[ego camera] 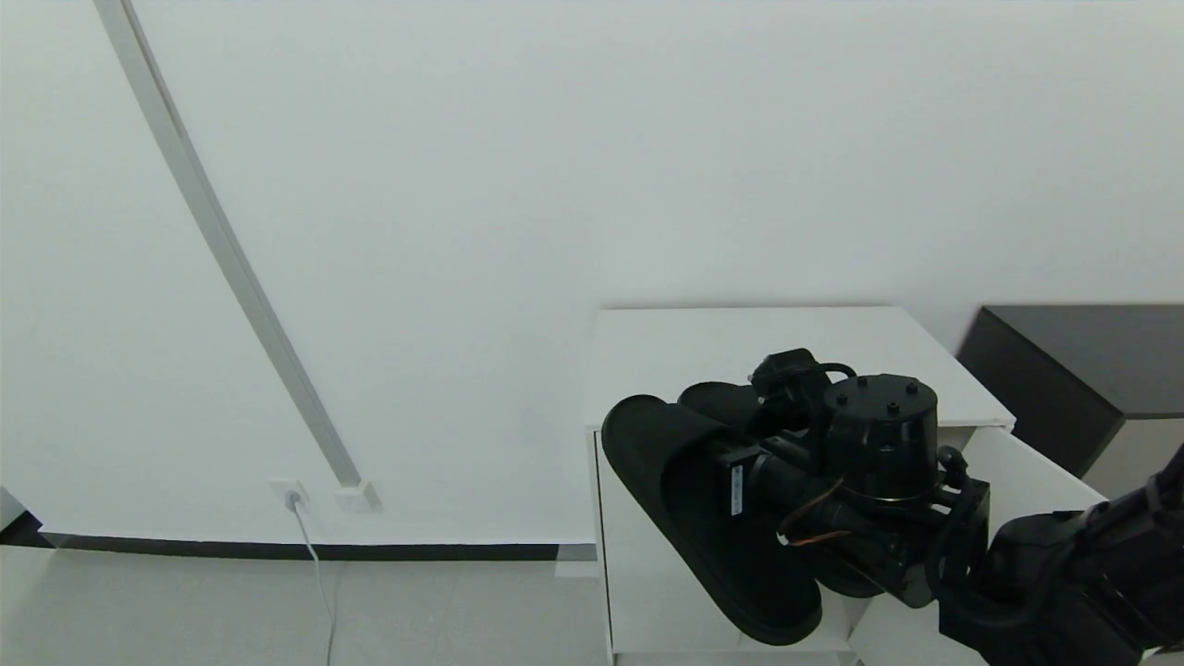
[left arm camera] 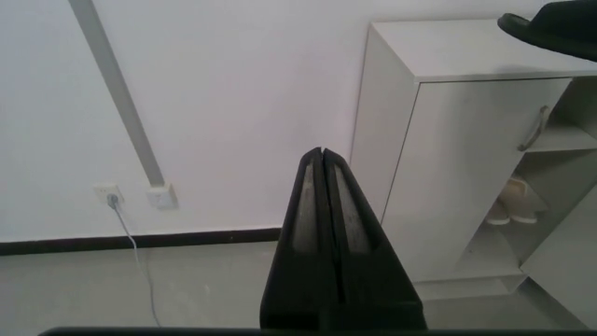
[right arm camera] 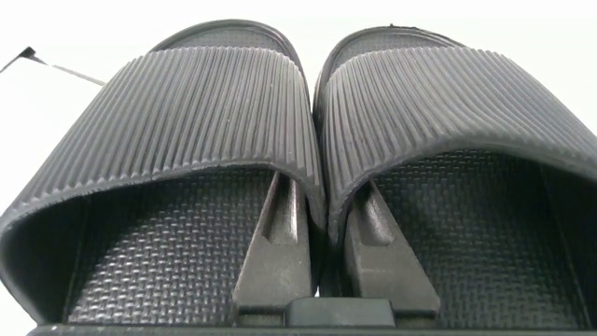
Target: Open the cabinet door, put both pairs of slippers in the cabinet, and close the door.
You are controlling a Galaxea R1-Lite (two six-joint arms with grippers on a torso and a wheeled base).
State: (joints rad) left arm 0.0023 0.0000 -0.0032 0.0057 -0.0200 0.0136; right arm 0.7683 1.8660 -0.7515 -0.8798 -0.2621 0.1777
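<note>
Grips black slippers (ego camera: 703, 499) in right tool (right arm camera: 320, 191), inner edges pinched together to carry both, near open cabinet (ego camera: 740, 342). Holds left tool (left arm camera: 323, 161) closed, empty, clear leftward.

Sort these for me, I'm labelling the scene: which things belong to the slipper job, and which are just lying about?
Job: black slippers held by the right gripper; pale slippers inside the cabinet; its open door.
Lying about: socket; cable; trunking; dark table.

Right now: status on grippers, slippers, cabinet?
Right gripper shut on black slippers, before cabinet. Left gripper shut, empty. Door open, pale pair inside. Nothing in the way.
</note>
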